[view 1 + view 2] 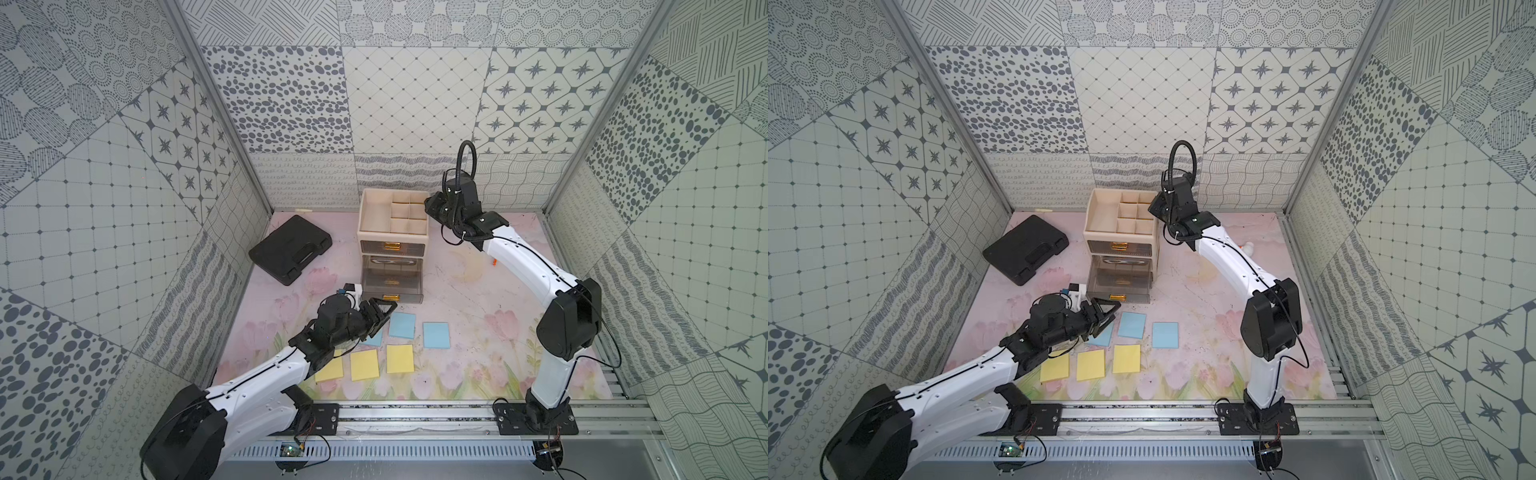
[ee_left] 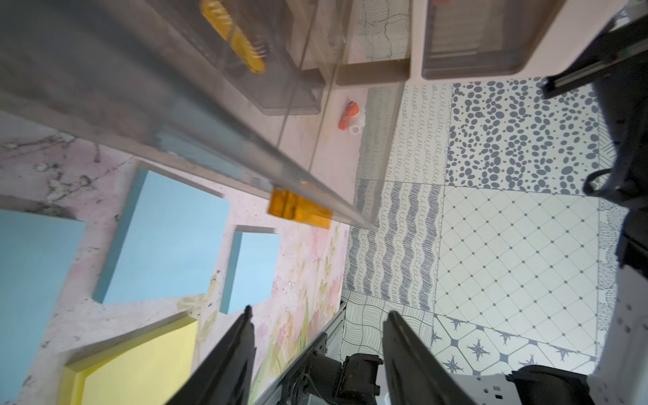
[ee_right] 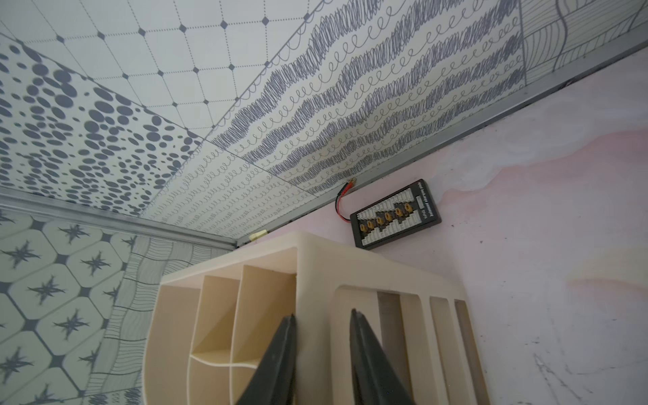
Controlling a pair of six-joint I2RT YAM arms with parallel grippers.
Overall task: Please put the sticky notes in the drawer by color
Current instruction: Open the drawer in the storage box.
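Note:
The cream drawer cabinet (image 1: 362, 212) stands at the back centre, its top drawer shut and its lower grey drawers (image 1: 390, 282) pulled out forward. Blue sticky notes (image 1: 402, 325) (image 1: 436, 335) and yellow ones (image 1: 364, 364) (image 1: 400, 358) (image 1: 330, 368) lie flat in front of it. A third blue note (image 1: 376, 338) is partly hidden under my left gripper (image 1: 380, 316). That gripper is open and empty, just before the front drawer's gold handle (image 2: 298, 210). My right gripper (image 3: 322, 313) is open, its jaws either side of the cabinet's right wall (image 3: 315, 277).
A flat black case (image 1: 291, 249) lies at the back left. A small orange-and-white thing (image 1: 494, 262) sits right of the cabinet, under my right arm. A black connector board (image 3: 396, 214) lies behind the cabinet by the back wall. A metal rail (image 1: 415, 411) runs along the front edge.

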